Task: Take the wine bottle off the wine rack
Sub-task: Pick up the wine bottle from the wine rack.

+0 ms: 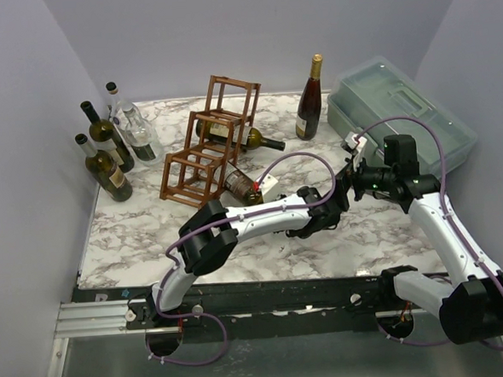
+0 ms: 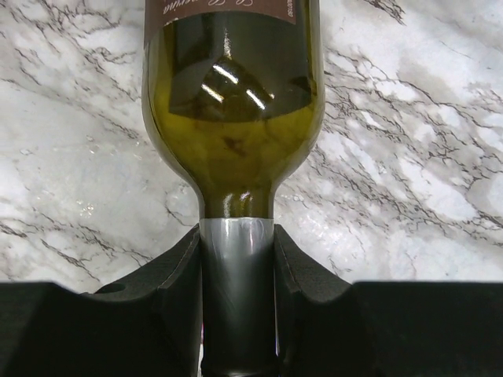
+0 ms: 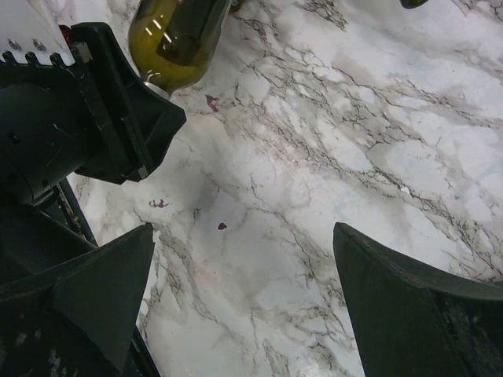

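An olive-green wine bottle (image 2: 236, 118) with a dark label and a grey foil neck lies on its side over the marble. My left gripper (image 2: 236, 239) is shut on that neck. From above, this bottle (image 1: 237, 186) is at the lower right corner of the reddish-brown wine rack (image 1: 208, 144), and I cannot tell whether its base is still inside a cell. The left gripper (image 1: 258, 189) is just to its right. A second bottle (image 1: 257, 139) lies in the rack's middle tier, neck pointing right. My right gripper (image 3: 244, 236) hangs open over bare marble, to the right of the left gripper (image 3: 118, 118) and the bottle (image 3: 177, 39).
Four bottles (image 1: 107, 167) stand at the back left of the marble table (image 1: 382, 232). A dark red bottle (image 1: 310, 99) stands to the right of the rack, with a translucent grey-green lidded box (image 1: 401, 115) at the back right. Grey walls close in the sides.
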Controlling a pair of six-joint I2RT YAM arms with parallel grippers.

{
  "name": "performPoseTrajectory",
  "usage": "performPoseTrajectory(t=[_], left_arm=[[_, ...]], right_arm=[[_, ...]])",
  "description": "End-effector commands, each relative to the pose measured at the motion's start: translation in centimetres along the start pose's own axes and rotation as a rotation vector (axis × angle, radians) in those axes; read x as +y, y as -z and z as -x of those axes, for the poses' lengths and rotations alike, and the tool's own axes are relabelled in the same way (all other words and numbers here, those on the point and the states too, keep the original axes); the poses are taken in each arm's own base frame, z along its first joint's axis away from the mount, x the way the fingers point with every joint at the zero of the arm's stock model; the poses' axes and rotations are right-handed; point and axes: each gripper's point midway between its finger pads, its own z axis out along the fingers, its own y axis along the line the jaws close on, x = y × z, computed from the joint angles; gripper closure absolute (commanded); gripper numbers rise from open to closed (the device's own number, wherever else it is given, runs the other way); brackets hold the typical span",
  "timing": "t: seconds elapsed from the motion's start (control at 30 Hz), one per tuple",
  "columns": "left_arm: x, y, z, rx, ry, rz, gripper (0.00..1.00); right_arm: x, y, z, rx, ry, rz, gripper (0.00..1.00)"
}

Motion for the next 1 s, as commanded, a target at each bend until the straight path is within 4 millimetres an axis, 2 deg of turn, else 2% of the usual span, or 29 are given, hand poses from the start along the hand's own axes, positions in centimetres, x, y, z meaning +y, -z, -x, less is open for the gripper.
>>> performPoseTrajectory(t=[0.0,0.2,0.67,0.97], left_arm=[[-1.5,-0.2,2.8,-0.116,0.384,-0.023,1.0],[-1.8,0.3,3.1,-0.101,0.406,-0.03,1.0],[-2.8,1.4,2.5,-0.05,0.448,-0.054,1.0],[-3.3,0.8,2.1,-0.074,0.441,-0.072,1.0]], right_arm=[[0.2,0.3,1.1,-0.021,0.022,0.004,0.01],[-0.5,0.2,1.0,-0.015,0.009,-0.028,0.01],[-5.8,0.7,1.6,-0.067,-0.177,-0.325,0.01],[-5.3,-1.7,1.3,-0.001,-0.356,-0.189,0.01]])
